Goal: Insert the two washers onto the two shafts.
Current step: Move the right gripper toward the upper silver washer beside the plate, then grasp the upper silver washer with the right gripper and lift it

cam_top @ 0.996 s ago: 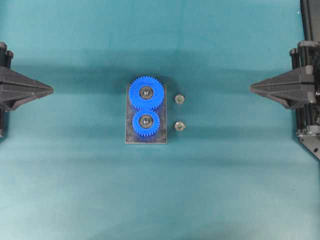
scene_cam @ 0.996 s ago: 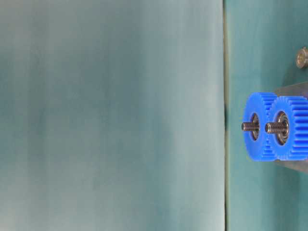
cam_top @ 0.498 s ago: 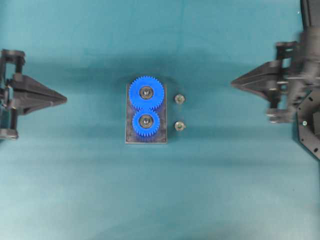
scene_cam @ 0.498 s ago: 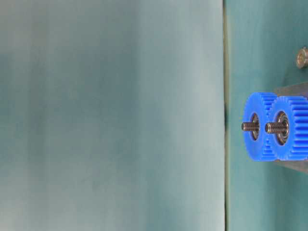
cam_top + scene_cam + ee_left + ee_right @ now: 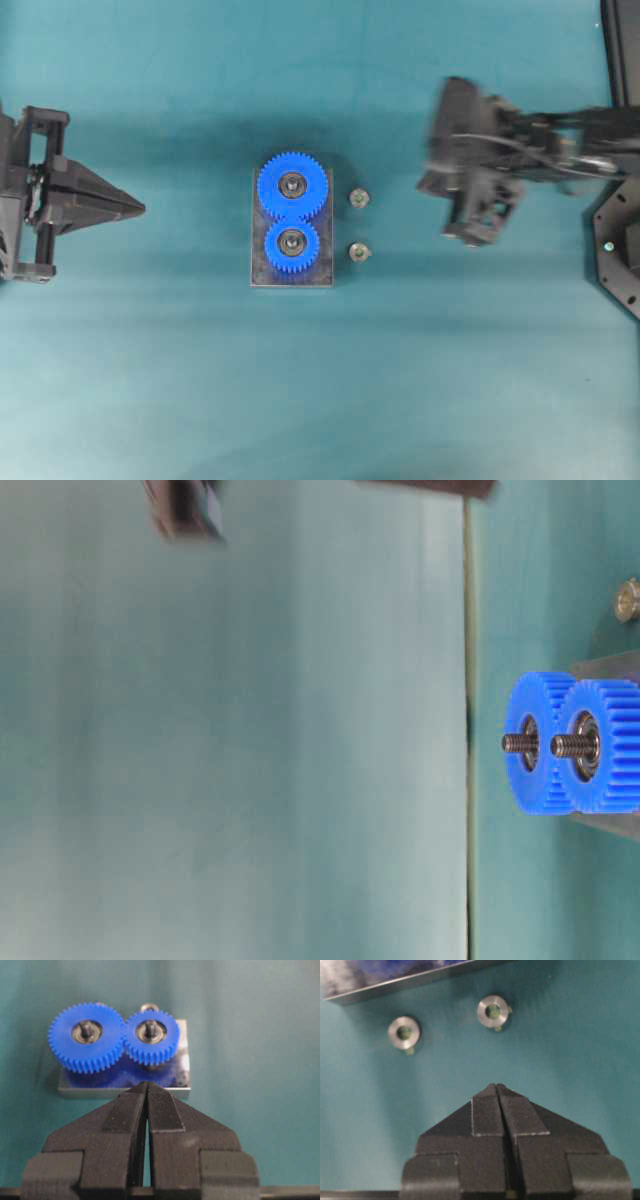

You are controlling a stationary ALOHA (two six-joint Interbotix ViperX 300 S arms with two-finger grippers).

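On the teal desk (image 5: 150,380) you have two washers (image 5: 359,198) (image 5: 359,252) lying flat just beside the grey base plate (image 5: 292,277), whose two blue gears (image 5: 292,185) (image 5: 291,245) each sit on a bare shaft (image 5: 150,1028). Your right gripper (image 5: 497,1085) hangs near the washers, fingers (image 5: 485,1115) pressed together on nothing. Your left gripper (image 5: 147,1083) faces the plate from well apart, fingers likewise closed and empty.

Teal cloth, grey metal plate, two blue gears

A flat teal cloth-covered table top (image 5: 320,400) is seen, on which a rectangular grey metal base plate (image 5: 291,278) is laid near the middle. Two blue toothed plastic gears, a larger one (image 5: 293,186) and a smaller one (image 5: 292,248), are meshed together on it.
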